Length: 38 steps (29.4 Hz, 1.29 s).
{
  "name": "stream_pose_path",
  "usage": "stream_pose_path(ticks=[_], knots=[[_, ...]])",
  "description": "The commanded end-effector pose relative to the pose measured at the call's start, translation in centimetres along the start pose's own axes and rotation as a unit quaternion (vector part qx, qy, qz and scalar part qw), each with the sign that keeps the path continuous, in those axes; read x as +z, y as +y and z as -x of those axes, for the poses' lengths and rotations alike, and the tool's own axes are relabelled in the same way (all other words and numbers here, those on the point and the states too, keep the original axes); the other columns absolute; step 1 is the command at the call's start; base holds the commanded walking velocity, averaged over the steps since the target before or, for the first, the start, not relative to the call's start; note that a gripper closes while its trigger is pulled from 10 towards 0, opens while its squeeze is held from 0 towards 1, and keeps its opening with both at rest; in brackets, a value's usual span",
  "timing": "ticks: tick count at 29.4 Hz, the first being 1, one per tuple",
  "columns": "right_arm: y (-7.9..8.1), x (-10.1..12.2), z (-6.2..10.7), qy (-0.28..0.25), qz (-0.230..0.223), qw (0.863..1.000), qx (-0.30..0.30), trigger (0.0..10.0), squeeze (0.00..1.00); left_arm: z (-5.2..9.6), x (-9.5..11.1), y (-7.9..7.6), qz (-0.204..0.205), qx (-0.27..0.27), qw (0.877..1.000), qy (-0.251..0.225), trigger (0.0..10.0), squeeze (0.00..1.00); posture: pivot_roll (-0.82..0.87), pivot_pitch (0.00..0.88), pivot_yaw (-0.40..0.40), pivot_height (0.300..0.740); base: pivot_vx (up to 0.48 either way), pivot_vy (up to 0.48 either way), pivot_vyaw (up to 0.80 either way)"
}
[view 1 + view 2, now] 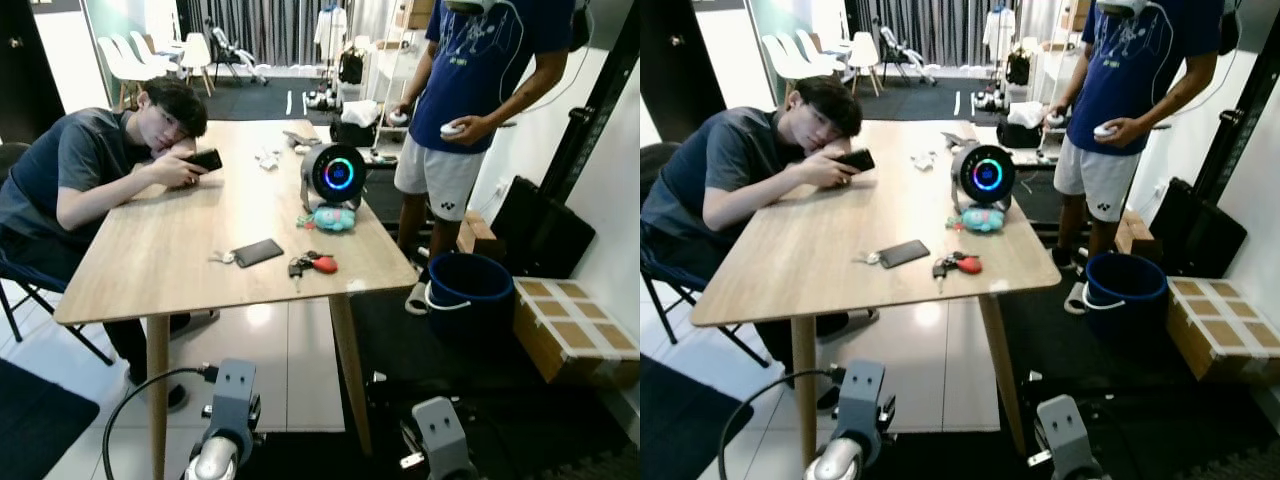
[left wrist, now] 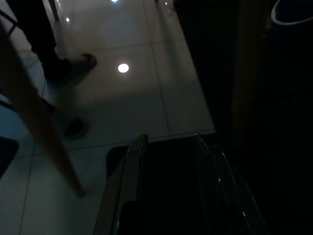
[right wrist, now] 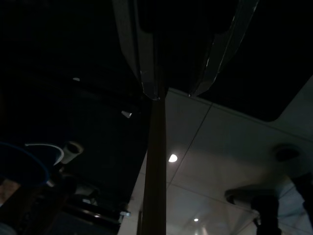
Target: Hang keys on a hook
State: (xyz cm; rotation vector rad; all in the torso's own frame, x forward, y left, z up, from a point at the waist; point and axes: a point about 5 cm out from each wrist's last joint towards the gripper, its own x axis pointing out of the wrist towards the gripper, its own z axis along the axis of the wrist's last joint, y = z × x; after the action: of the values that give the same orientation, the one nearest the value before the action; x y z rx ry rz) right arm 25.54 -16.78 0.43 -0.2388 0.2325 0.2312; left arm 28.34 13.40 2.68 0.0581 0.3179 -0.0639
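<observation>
A light wooden rectangular desk point(image 1: 180, 250) fills the middle of my head view. The bunch of keys with a red fob point(image 1: 312, 264) lies near the desk's front edge, right of centre in the frame, flat on the wood. Just left of it sits a dark flat key pouch, apart from that bunch, with keys at its left end. Further back, a round black speaker with a glowing coloured ring point(image 1: 334, 174) stands upright, and a small teal plush toy point(image 1: 332, 218) lies just in front of it.

At the left of the frame a seated person in a grey shirt point(image 1: 75, 170) leans on the desk, head on one arm, holding a black phone point(image 1: 205, 159). At the upper right a standing person in a blue shirt and white shorts point(image 1: 475, 80) holds a white controller in each hand. A dark blue bucket point(image 1: 470, 290) stands on the floor at the right, beside a cardboard box point(image 1: 570, 325).

My left end effector point(image 2: 166, 147) hangs low beside the desk over the pale tiled floor point(image 2: 122, 103), its two black fingers parted with nothing between them. My right end effector point(image 3: 178, 81) hangs low too, fingers spread and empty, with a wooden desk leg point(image 3: 155, 166) in line beyond them.
</observation>
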Motion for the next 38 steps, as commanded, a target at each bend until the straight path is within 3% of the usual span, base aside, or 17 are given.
stream_pose_path(ticks=[1,28,38], knots=[[0.02,-0.39,0.23,0.009,-0.002,1.000,0.000,10.0,0.00,0.12,-0.28,-0.11,0.006,0.001,1.000,0.007,10.0,0.00,0.00,0.109,-0.010,0.740,0.000,0.469,0.00],[0.07,-0.34,0.10,0.010,-0.002,1.000,0.000,10.0,0.00,0.07,-0.01,0.12,-0.015,0.002,1.000,-0.004,10.0,0.00,0.00,0.105,-0.006,0.740,0.000,0.017,0.00],[0.01,-0.21,-0.06,0.009,-0.001,1.000,0.000,10.0,0.00,-0.06,0.23,0.27,-0.018,0.003,1.000,-0.011,10.0,0.00,0.00,0.097,-0.007,0.740,0.000,-0.427,0.00]])
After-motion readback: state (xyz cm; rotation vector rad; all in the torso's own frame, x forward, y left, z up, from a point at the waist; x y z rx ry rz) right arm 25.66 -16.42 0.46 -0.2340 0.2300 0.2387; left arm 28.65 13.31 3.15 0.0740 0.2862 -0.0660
